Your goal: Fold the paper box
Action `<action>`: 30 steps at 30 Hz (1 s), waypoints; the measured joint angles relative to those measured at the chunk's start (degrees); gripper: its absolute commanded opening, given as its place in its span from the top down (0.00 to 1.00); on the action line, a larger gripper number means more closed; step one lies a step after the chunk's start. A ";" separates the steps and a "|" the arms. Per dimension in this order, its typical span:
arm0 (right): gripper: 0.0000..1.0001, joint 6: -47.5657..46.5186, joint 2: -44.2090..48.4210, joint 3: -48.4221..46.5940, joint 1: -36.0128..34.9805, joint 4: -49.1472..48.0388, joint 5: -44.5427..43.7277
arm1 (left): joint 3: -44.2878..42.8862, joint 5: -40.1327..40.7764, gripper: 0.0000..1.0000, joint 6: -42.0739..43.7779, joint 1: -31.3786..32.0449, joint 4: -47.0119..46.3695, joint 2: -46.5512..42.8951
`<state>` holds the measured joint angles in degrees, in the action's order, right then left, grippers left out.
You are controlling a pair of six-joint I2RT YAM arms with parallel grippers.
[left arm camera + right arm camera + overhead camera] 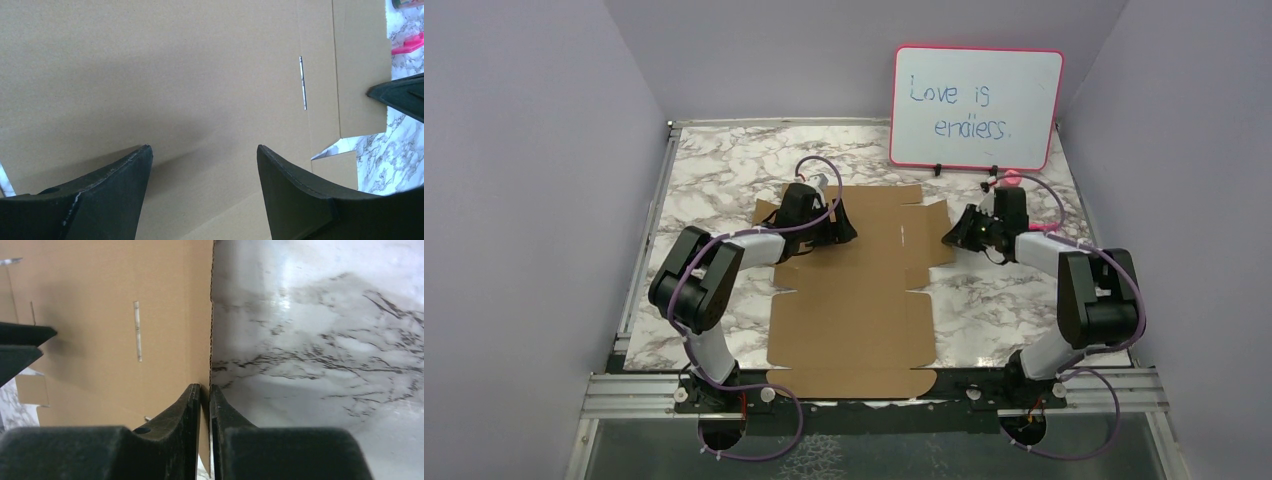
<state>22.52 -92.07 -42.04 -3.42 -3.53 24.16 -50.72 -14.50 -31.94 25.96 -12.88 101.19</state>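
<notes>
Marble tabletop point(714, 170) between lilac walls point(524, 200) carries the paper box point(854, 300), a flat die-cut sheet lying at its centre, with a pink-framed whiteboard point(976, 108) propped at one o'clock. The left gripper point(202, 150) hangs over the sheet's eleven o'clock corner, fingers spread wide with nothing between them. The right gripper point(205, 387), at two o'clock, pinches the edge of the sheet's right flap.
</notes>
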 measured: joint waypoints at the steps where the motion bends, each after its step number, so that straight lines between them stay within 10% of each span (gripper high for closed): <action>1: 0.85 -0.28 0.70 -0.13 -0.44 0.31 -0.09 | 0.17 -0.11 0.22 -0.07 0.00 -0.37 0.00; 30: 0.75 -9.53 -2.01 -26.62 -34.18 28.22 -44.15 | 1.16 -0.31 0.22 -0.83 0.00 -2.47 0.00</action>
<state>12.99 -94.08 -68.66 -37.60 24.69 -19.99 -49.56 -14.81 -32.77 25.96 -15.35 101.19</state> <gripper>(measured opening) 0.223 0.778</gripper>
